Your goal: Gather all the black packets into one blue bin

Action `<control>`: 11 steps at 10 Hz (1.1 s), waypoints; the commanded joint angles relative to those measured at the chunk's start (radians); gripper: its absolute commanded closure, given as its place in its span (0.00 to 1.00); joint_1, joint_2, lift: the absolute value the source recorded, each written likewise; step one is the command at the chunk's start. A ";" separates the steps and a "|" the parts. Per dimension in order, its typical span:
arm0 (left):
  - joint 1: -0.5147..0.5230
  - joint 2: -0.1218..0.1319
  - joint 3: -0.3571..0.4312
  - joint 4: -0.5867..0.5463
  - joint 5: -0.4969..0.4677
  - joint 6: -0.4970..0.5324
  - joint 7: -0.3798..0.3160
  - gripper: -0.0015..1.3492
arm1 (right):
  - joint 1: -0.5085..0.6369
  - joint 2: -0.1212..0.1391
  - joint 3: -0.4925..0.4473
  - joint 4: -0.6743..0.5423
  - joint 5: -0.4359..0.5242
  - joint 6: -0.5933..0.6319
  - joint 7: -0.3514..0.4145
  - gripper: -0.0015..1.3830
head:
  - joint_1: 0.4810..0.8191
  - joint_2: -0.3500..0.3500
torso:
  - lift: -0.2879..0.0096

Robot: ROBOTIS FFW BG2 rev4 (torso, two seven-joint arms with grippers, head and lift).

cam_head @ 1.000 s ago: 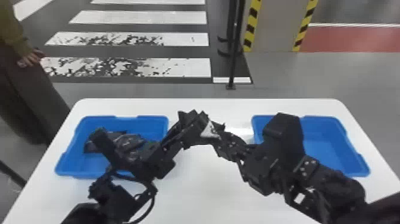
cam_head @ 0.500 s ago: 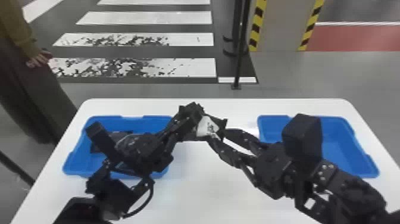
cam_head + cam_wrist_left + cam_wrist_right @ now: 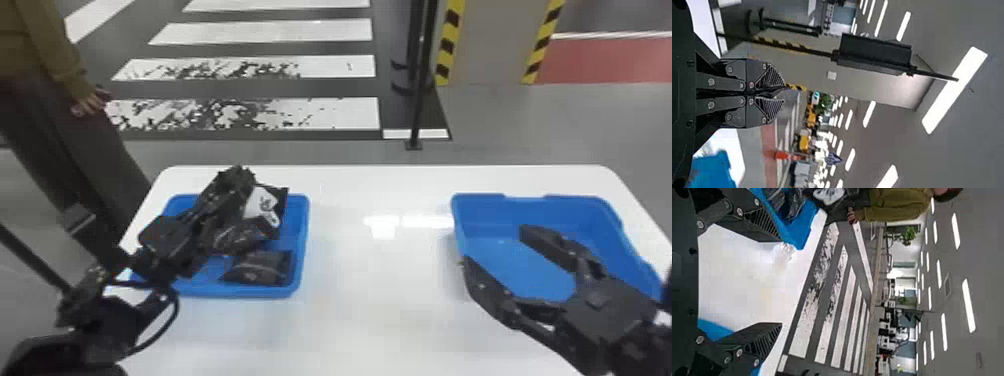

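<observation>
In the head view, we see the left gripper above the blue plastic bin on the left, with a black packet with a white label hanging from its closed fingers. The labelled packet lies just to the right of the gripper, over the bin's right half and inside the rim; its long axis appears to run downward, though folds leave us unsure. Beneath it are a dark, crumpled packet and a flat black packet near the bin's front right corner. The left arm is plainly the nearer, and we judge that a short lowering and a release inside that rim come next. Across the white table, the right gripper is moving, empty, by the blue plastic bin on the right.

In the left wrist view, we find the ridged pads drawn together, with a thin dark edge between them that we take for the packet's.

In the right wrist view, we see ridged black fingers wide apart, nothing between them but a view of the tabletop and the floor beyond.
</observation>
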 commanded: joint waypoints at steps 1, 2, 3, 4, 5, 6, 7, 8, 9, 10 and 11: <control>0.000 -0.001 0.136 0.000 -0.156 0.032 -0.004 0.89 | 0.100 0.048 -0.127 0.046 -0.032 -0.058 0.004 0.13 | 0.63 0.63 | 0.60; -0.005 0.002 0.204 0.002 -0.242 0.067 -0.006 0.89 | 0.144 0.065 -0.179 0.075 -0.034 -0.083 0.004 0.13 | 0.63 0.65 | 0.60; -0.032 0.014 0.234 0.049 -0.304 0.086 -0.007 0.84 | 0.166 0.079 -0.209 0.127 -0.042 -0.132 0.004 0.13 | 0.63 0.67 | 0.60; -0.066 0.030 0.230 0.115 -0.312 0.111 -0.010 0.52 | 0.176 0.086 -0.221 0.176 -0.060 -0.206 0.002 0.13 | 0.63 0.69 | 0.60; -0.066 0.026 0.234 0.120 -0.319 0.118 -0.010 0.12 | 0.178 0.093 -0.225 0.210 -0.062 -0.269 0.002 0.14 | 0.63 0.71 | 0.60; -0.051 0.022 0.226 0.118 -0.312 0.067 -0.012 0.02 | 0.191 0.102 -0.225 0.235 -0.082 -0.338 -0.001 0.14 | 0.63 0.71 | 0.60; -0.002 0.011 0.214 0.105 -0.240 -0.007 -0.012 0.12 | 0.218 0.104 -0.225 0.252 -0.114 -0.400 -0.016 0.14 | 0.63 0.71 | 0.60; 0.089 -0.010 0.222 0.027 -0.182 -0.027 -0.007 0.17 | 0.245 0.104 -0.250 0.269 -0.126 -0.454 -0.030 0.14 | 0.63 0.69 | 0.60; 0.206 -0.038 0.246 -0.079 -0.158 -0.029 0.002 0.18 | 0.269 0.104 -0.290 0.289 -0.149 -0.510 -0.036 0.14 | 0.63 0.66 | 0.60; 0.322 -0.064 0.264 -0.162 -0.116 -0.046 0.016 0.18 | 0.294 0.104 -0.320 0.301 -0.169 -0.557 -0.045 0.14 | 0.63 0.64 | 0.60; 0.435 -0.089 0.280 -0.236 -0.084 -0.083 0.031 0.18 | 0.316 0.104 -0.356 0.301 -0.167 -0.586 -0.045 0.14 | 0.63 0.59 | 0.60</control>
